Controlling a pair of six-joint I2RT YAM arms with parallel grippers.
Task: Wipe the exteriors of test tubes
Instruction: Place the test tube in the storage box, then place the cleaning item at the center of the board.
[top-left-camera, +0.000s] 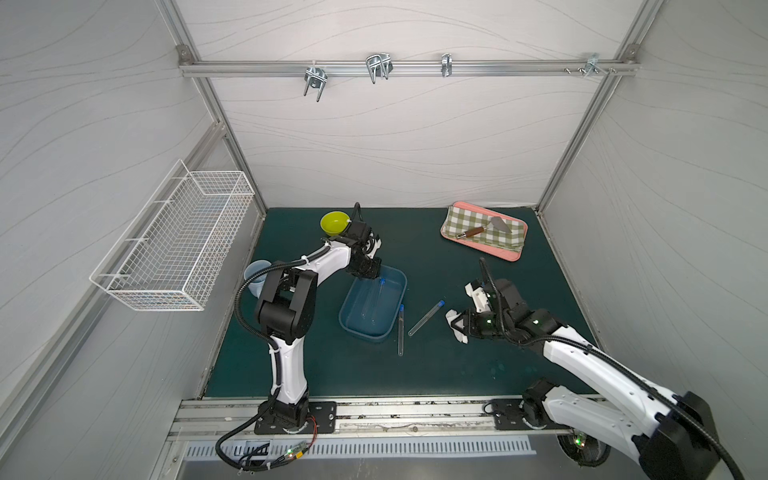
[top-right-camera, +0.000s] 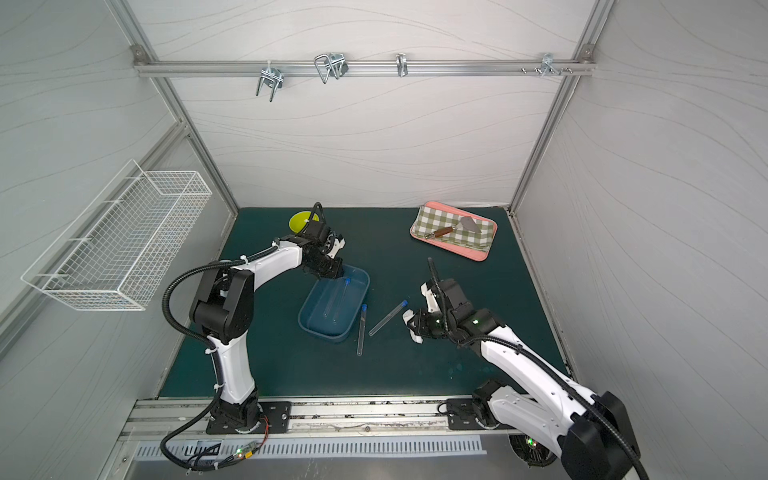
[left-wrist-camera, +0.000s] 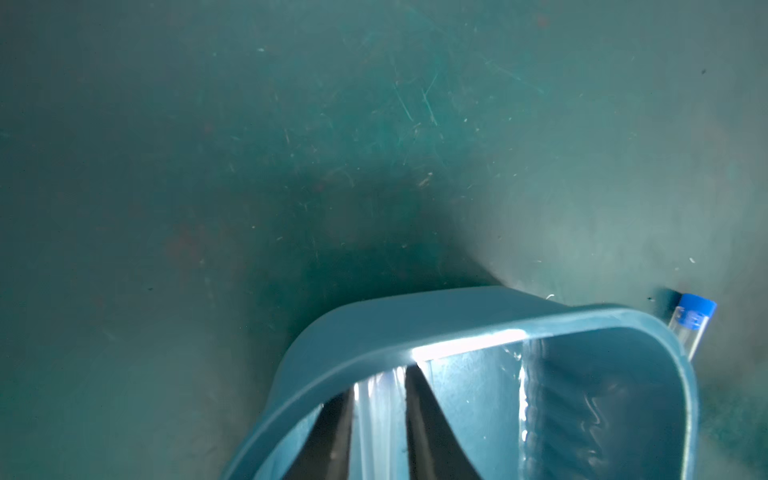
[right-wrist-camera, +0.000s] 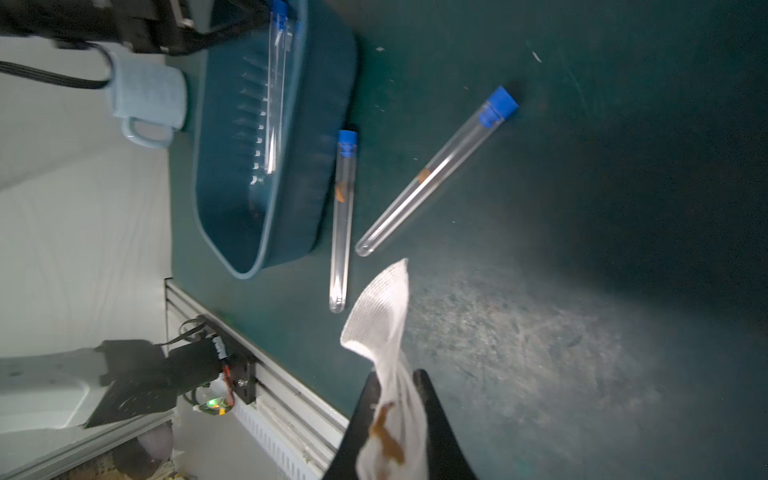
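A blue tub sits mid-mat with two test tubes in it. My left gripper reaches into the tub's far end, and its fingers lie close on both sides of one clear test tube. Two more blue-capped test tubes lie on the mat right of the tub. The right wrist view shows an orange mark on each. My right gripper is shut on a white mesh cloth with a brown stain, just right of those tubes.
A yellow-green bowl and a pale blue mug stand behind and left of the left arm. A pink tray with a checked cloth and a spatula lies at the back right. A wire basket hangs on the left wall.
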